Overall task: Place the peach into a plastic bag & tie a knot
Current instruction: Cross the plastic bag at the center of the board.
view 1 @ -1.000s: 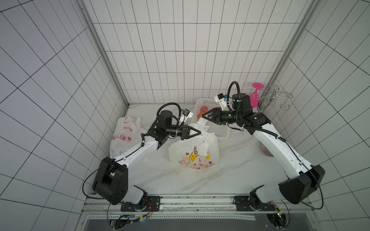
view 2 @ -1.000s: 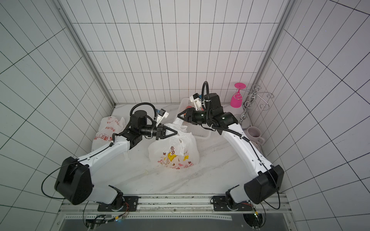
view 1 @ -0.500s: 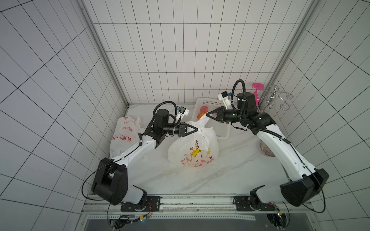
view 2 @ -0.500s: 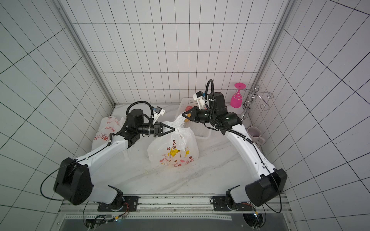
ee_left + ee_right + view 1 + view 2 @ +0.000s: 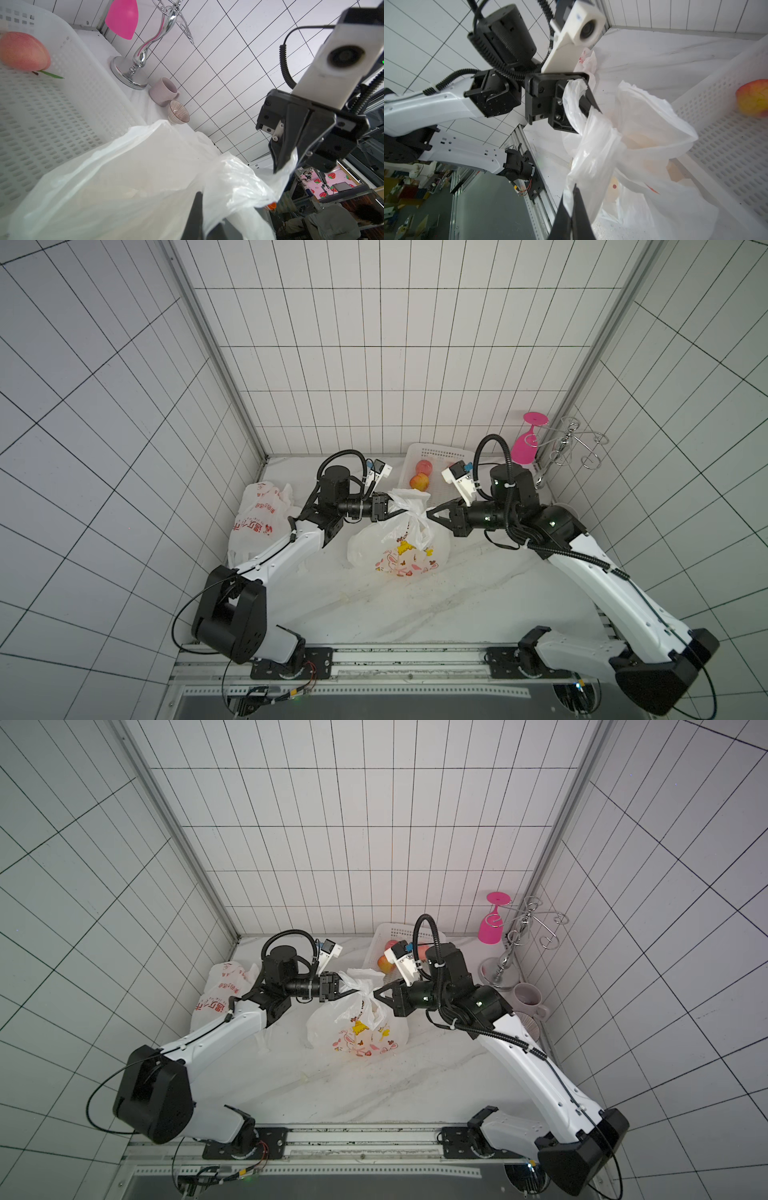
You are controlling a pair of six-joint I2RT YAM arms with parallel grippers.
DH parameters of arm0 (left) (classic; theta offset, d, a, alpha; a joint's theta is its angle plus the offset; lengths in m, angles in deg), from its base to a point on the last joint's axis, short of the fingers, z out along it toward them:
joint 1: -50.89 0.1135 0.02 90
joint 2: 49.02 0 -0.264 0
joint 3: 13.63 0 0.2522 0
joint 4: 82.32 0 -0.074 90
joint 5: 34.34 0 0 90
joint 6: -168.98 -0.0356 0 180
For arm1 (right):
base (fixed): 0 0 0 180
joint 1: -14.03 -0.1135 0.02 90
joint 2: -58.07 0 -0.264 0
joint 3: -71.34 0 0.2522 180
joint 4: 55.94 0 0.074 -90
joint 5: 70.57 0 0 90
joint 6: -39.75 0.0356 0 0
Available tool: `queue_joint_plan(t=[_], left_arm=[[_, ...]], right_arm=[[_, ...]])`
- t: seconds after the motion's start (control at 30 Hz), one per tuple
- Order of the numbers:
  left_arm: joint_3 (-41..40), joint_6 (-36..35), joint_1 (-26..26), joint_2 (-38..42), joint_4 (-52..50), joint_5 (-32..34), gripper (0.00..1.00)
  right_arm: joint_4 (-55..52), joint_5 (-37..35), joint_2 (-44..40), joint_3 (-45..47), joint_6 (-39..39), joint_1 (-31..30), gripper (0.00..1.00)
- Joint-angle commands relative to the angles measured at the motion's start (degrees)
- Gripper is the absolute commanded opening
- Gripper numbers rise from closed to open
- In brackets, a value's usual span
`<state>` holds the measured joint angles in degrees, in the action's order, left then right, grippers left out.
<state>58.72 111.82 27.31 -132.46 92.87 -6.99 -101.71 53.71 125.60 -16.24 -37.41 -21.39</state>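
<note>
Well, your left pincer (image 5: 397, 512) is clamped shut on one twisted handle of the plastic bag (image 5: 399, 549). Your right pincer (image 5: 429, 515) is pinched shut on the opposite strand, so the tips face each other with the knot (image 5: 414, 517) bunched between them. By my reading that puts you late in the job. A pale orange shape shows through the film in the right wrist view; it is probably the peach (image 5: 654, 166), already inside. The handles look crossed and cinched, but you cannot tell from these views whether the knot is locked. What seems left is a firm final pull, then letting go. The bag's body sags to the tabletop (image 5: 478, 605), just in front of the white basket (image 5: 440, 450) holding three spare fruits (image 5: 419, 481). A second printed bag (image 5: 257, 514) lies beside your left arm.
</note>
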Motion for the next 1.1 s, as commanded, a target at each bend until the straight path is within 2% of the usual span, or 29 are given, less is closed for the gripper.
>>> queue_joint_plan(t=[0.0,0.13,0.23,0.4,0.5,0.6,0.73,0.93,1.07], left_arm=[[1.0,1.1,0.2,-0.5,1.4,0.2,0.05],[1.1,0.4,0.2,0.1,0.3,-0.1,0.05],[1.3,-0.2,0.1,0.4,-0.5,-0.5,0.05],[1.5,-2.4,0.0,0.4,-2.6,-0.7,0.05],[1.6,-7.6,0.1,1.1,-7.1,-0.4,0.09],[0.9,-13.3,0.3,2.2,-11.5,0.7,0.16],[-1.3,-14.9,0.9,3.7,-9.8,1.3,0.27],[-2.8,-18.1,0.9,5.0,-9.8,1.2,0.46],[-4.5,-20.3,0.0,6.0,-9.6,3.7,0.62]], right_arm=[[-0.3,-4.1,-0.4,4.7,-7.6,-2.6,0.0],[-0.8,-8.2,1.2,7.9,-9.8,-2.7,0.0],[2.6,-11.1,2.5,10.4,-9.0,-2.7,0.0],[7.5,-11.7,4.3,10.8,-7.6,-2.2,0.0],[9.0,-10.4,4.7,11.3,-7.0,-0.7,0.0],[11.1,-7.6,4.5,12.2,-5.3,1.3,0.0],[13.8,-4.3,4.6,13.1,-3.3,2.3,0.0],[14.8,-3.4,5.1,13.1,-2.3,2.3,0.0],[15.4,-2.4,5.9,13.3,-1.8,2.3,0.0]])
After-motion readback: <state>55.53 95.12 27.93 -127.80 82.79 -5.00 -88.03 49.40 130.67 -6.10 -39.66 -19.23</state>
